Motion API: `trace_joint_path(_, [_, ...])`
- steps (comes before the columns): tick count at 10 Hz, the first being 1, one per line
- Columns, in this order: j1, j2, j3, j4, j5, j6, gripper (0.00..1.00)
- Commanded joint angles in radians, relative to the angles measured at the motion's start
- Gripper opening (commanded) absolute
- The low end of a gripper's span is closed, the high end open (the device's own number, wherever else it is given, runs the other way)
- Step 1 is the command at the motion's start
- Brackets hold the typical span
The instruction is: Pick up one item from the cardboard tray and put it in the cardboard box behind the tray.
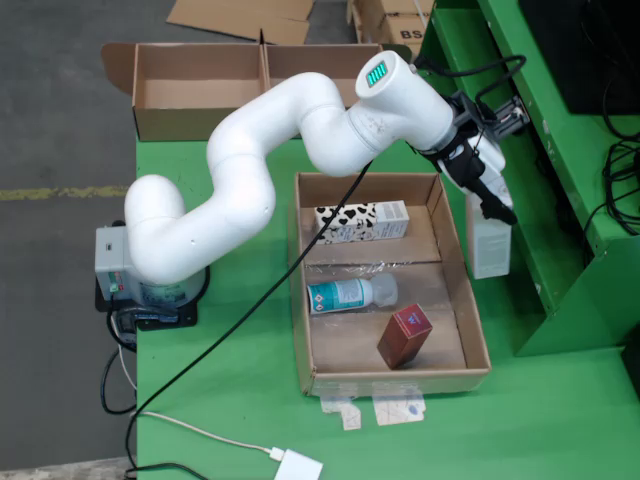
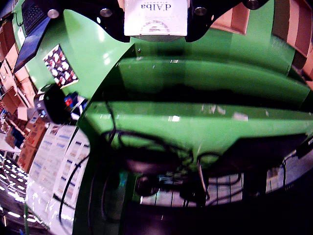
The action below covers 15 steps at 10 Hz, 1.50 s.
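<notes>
Carton [image 1: 487, 245], white, is clamped in my gripper [image 1: 490, 195]; it hangs outside the cardboard tray [image 1: 452, 262], just beside the tray's right wall in the fixed view, over the green table [image 1: 240, 400]. Wrist view confirms the hold: the carton [image 2: 155, 17] sits between the black fingers [image 2: 110, 22] at the top of frame, "d'Alba" print visible, upside down.

My arm [image 1: 250, 170] arcs from its base at the table's left edge, across the tray's upper left corner, wrist out past the tray's right side.

Inside the tray, fixed view:
- cow-pattern carton [image 1: 362, 221] lying on its side in the upper section
- white bottle with teal label [image 1: 350, 294] lying on its side in the middle, on clear plastic
- dark red box [image 1: 404, 336] tilted in the lower section

Cardboard box [image 1: 200, 88] sits at the table's far edge, up and left of the tray, well apart from my gripper. It has a divider; both compartments look empty from what shows.

Black cable [image 1: 250, 330] runs from my wrist down across the tray's left wall to the table's left edge. White adapter [image 1: 298, 466] lies at the bottom edge.

Wrist view otherwise shows green frame surfaces and tangled dark cables, heavily distorted.
</notes>
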Motion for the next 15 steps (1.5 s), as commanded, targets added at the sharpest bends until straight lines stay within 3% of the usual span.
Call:
trace_joint_path(1, [0.088,-0.005,0.029,0.314,-0.397,-0.106,0.00])
trace_joint_path(3, [0.097,0.025,0.029,0.315,-0.404,-0.110,0.00])
trace_joint_path(4, [0.068,0.099,0.029,0.110,-0.117,-0.029,0.00])
trace_joint_path(5, [0.068,0.099,0.029,0.110,-0.117,-0.029,0.00])
trace_joint_path(7, [0.128,0.161,0.029,-0.085,-0.023,0.005,0.00])
trace_joint_path(10, [0.266,0.254,0.029,-0.362,0.000,0.088,0.00])
trace_joint_path(15, [0.516,0.316,0.029,-0.526,-0.094,0.240,0.00])
